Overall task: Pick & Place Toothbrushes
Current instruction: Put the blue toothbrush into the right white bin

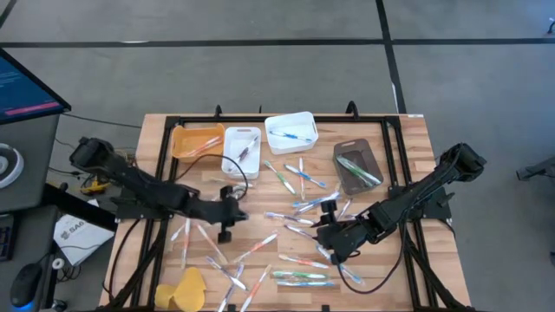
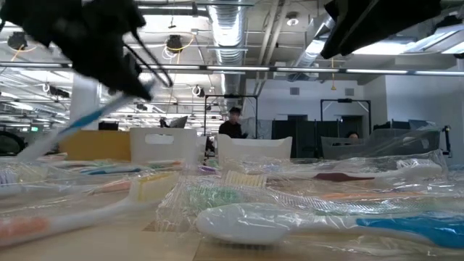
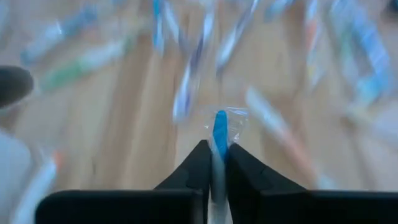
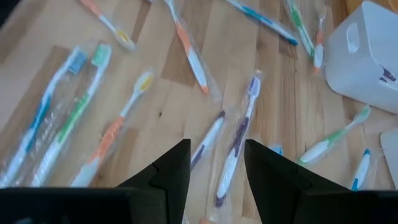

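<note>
Many wrapped toothbrushes (image 1: 299, 204) with blue, green, orange and purple handles lie scattered flat on the wooden table (image 1: 408, 130). My left gripper (image 1: 227, 218) hangs over the table's middle left, shut on a blue-and-white toothbrush (image 2: 72, 127) in clear wrap. My right gripper (image 4: 216, 163) stands open above the table at the middle right. Below its fingers lie a purple toothbrush (image 4: 239, 140) and a purple-and-white one (image 4: 207, 142), neither touched. My left gripper pinches the blue-and-white toothbrush between its two fingers, with the blue part (image 3: 219, 134) sticking out just ahead of the fingertips. The fingers slant down from the table's left. The brush slopes downward away from the gripper (image 2: 109, 58); I cannot tell whether its lower end (image 2: 32, 148) is clear of the table.
Along the far edge stand an orange bin (image 1: 195, 139), two white bins (image 1: 243, 149) (image 1: 290, 130) with a few brushes inside, and a brown bin (image 1: 355, 165). A yellow lump (image 1: 182, 290) lies at the near left. A person (image 2: 233, 122) stands in the room beyond.
</note>
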`<action>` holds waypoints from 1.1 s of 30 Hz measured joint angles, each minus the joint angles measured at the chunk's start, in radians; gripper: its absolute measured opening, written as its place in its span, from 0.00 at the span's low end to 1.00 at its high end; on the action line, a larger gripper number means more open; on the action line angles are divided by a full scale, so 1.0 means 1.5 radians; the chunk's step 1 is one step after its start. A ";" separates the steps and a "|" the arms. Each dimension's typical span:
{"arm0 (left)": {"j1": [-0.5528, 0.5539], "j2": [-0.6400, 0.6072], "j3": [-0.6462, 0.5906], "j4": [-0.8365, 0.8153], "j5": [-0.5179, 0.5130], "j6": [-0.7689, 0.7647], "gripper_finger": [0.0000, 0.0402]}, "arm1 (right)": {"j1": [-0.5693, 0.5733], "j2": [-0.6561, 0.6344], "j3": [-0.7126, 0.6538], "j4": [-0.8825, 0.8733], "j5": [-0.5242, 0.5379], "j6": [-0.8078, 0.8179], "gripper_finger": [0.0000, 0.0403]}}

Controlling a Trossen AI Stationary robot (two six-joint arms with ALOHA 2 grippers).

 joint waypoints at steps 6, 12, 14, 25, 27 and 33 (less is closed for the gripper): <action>0.000 -0.060 0.001 0.142 -0.017 0.079 0.05 | 0.000 0.000 0.000 0.052 0.000 0.000 0.36; -0.002 -0.031 0.001 0.343 0.029 0.190 0.05 | -0.001 0.000 0.000 0.080 0.000 -0.001 0.36; -0.002 -0.006 0.001 0.416 0.057 0.215 0.05 | -0.005 0.000 0.000 0.086 0.000 -0.001 0.36; 0.001 0.165 0.001 0.730 0.107 0.310 0.05 | -0.060 0.000 0.000 0.168 -0.001 -0.029 0.36; 0.002 0.178 0.001 0.763 0.116 0.323 0.05 | -0.072 0.000 0.000 0.192 0.000 -0.040 0.36; 0.004 0.183 0.001 0.771 0.131 0.325 0.05 | -0.103 0.000 -0.016 0.301 -0.003 -0.105 0.36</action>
